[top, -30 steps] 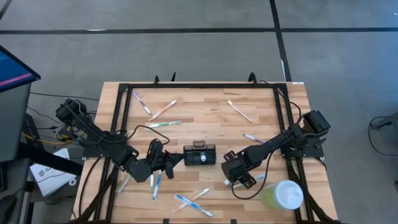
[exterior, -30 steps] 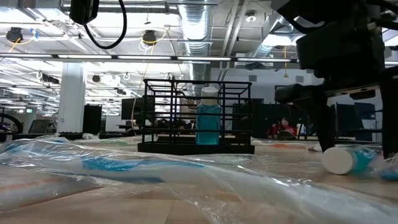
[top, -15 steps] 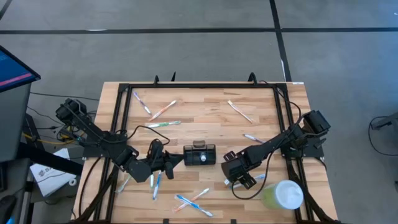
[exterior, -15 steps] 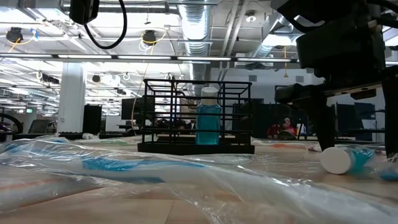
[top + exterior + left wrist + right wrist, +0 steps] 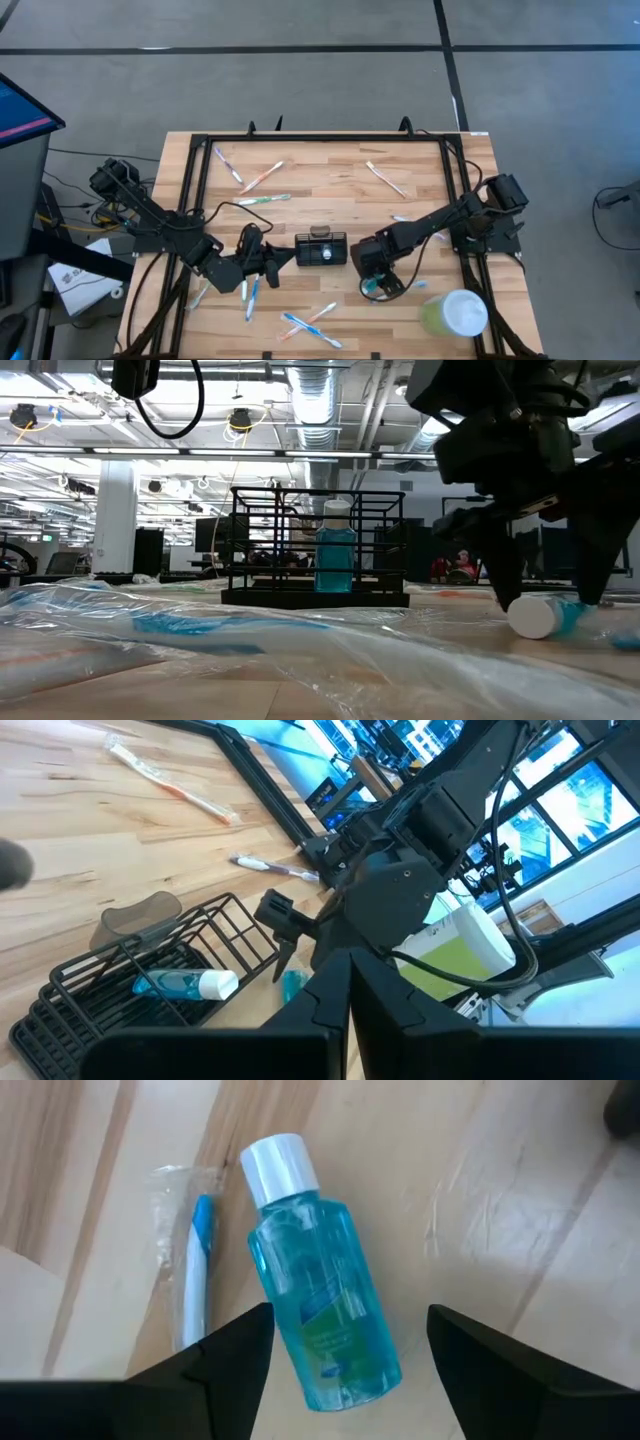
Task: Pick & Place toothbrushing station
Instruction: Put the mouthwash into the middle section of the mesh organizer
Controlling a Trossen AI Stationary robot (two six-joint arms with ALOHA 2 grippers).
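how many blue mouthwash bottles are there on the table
2. One bottle stands inside the black wire station mid-table. The other bottle lies flat on the wood between the right gripper's open jaws. None other shows.

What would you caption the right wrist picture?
Open right pincer poised over a blue mouthwash bottle lying beside a wrapped toothbrush.
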